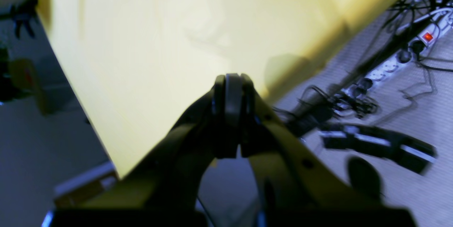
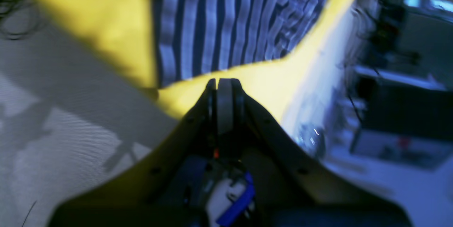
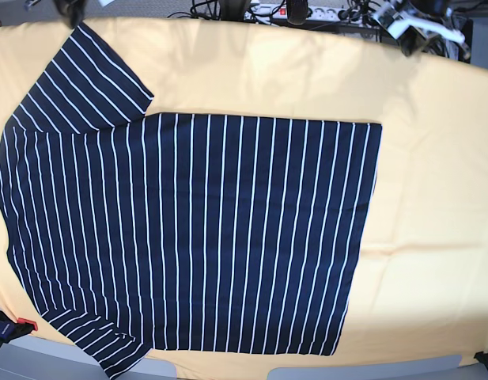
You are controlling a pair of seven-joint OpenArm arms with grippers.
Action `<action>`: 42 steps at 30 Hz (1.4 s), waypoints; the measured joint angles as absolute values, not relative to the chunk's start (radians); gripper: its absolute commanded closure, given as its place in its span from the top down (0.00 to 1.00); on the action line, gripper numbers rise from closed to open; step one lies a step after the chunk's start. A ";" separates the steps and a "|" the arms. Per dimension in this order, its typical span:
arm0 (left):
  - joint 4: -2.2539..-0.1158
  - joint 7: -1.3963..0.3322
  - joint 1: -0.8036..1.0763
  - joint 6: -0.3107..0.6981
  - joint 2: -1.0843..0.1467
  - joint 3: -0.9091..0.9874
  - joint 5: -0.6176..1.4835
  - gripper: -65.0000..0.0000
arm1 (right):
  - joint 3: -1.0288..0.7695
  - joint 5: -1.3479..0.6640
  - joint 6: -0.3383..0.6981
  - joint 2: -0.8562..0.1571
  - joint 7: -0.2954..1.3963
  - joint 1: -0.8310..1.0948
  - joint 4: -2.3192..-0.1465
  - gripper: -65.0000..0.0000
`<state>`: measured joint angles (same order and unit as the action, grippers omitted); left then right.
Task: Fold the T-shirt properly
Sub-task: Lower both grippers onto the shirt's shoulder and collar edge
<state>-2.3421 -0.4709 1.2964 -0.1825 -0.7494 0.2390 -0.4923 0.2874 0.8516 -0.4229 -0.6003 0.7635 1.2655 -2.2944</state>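
My left gripper (image 1: 231, 94) and right gripper (image 2: 223, 94) are clenched on nothing. The T-shirt (image 3: 204, 237) lies flat across the yellow table cloth (image 3: 433, 198), sleeves left. Soft, light, floppy; I'd pinch a sleeve and hem corner.

No legible text (wrist views perhaps too blurred)

Striped T-shirt (image 3: 196, 237) spread flat on a yellow-orange table cloth (image 3: 433, 198).

The navy shirt lies sideways, its straight hem toward the right, one sleeve angled to the upper left corner, the other reaching the cloth's lower edge. Cables and a power strip (image 3: 295, 11) crowd the far edge; what may be part of an arm (image 3: 414, 28) shows at upper right, too cropped to be sure.
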 measured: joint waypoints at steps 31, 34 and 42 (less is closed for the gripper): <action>-1.917 0.243 0.617 0.454 -1.205 0.096 -0.330 0.60 | 0.081 0.533 -0.153 -0.590 0.583 1.025 -2.294 0.00; -1.871 0.239 0.509 0.414 -1.203 -0.065 -0.392 0.60 | 0.081 0.533 -0.153 -0.590 0.583 1.025 -2.294 0.00; -1.745 0.243 0.171 0.313 -1.198 -0.437 -0.452 0.60 | 0.081 0.533 -0.153 -0.589 0.584 1.025 -2.294 0.00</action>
